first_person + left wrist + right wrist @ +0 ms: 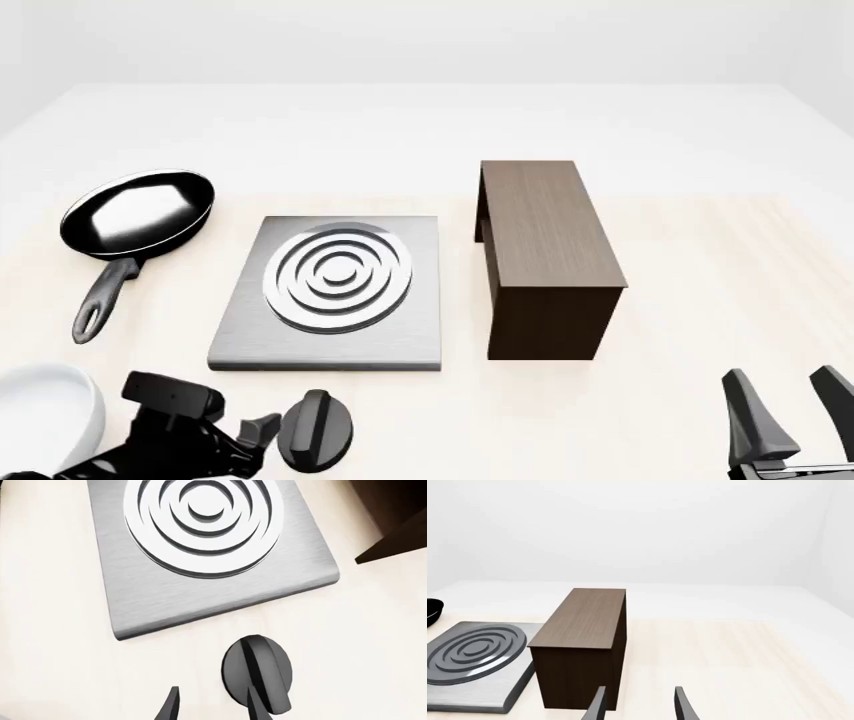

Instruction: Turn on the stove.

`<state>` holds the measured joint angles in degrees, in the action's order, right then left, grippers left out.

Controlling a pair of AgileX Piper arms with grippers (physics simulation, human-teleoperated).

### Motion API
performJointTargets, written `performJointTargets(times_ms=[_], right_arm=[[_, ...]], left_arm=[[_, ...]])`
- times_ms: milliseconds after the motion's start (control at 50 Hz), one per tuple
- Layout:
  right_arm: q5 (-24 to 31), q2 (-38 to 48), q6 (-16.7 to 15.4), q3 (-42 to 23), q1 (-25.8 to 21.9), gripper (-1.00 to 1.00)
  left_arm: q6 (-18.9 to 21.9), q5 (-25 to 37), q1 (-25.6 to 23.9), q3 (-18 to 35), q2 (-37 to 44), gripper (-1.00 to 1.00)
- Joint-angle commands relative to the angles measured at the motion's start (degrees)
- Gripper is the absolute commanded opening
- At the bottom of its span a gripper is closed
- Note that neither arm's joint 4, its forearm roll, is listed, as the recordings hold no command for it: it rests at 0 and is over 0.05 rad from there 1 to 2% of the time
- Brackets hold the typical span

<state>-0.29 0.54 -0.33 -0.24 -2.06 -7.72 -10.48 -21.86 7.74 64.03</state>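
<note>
Black and ridged, the knob [315, 431] sits at the lower left of the front view, just below the stove [334, 293] on the bench [694, 250]. Our left hand [212, 706] is spread, one finger over the knob, the other beside it. We should centre the ridge between both fingers, pinch, then twist. Our right hand [790, 408] hangs spread, lower right.

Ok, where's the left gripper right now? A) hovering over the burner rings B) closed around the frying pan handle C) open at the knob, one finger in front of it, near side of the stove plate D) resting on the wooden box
C: the left gripper is open at the knob, one finger overlapping it, on the near side of the stove plate.
</note>
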Motion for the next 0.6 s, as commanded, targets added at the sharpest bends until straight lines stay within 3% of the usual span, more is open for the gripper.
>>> performJointTargets(times_ms=[20, 300, 360, 600], right_arm=[[0.0, 0.0, 0.0, 0.0, 0.0, 1.0], [0.0, 0.0, 0.0, 0.0, 0.0, 1.0], [0.0, 0.0, 0.0, 0.0, 0.0, 1.0], [0.0, 0.0, 0.0, 0.0, 0.0, 1.0]], left_arm=[[-1.0, -2.9, -0.5, -0.7, 3.0, 1.0], [-1.6, -5.0, -0.9, -1.2, 5.3, 1.0], [-4.3, -6.2, -2.8, -1.0, 7.9, 1.0], [-4.0, -7.4, -2.9, -1.2, 8.8, 1.0]])
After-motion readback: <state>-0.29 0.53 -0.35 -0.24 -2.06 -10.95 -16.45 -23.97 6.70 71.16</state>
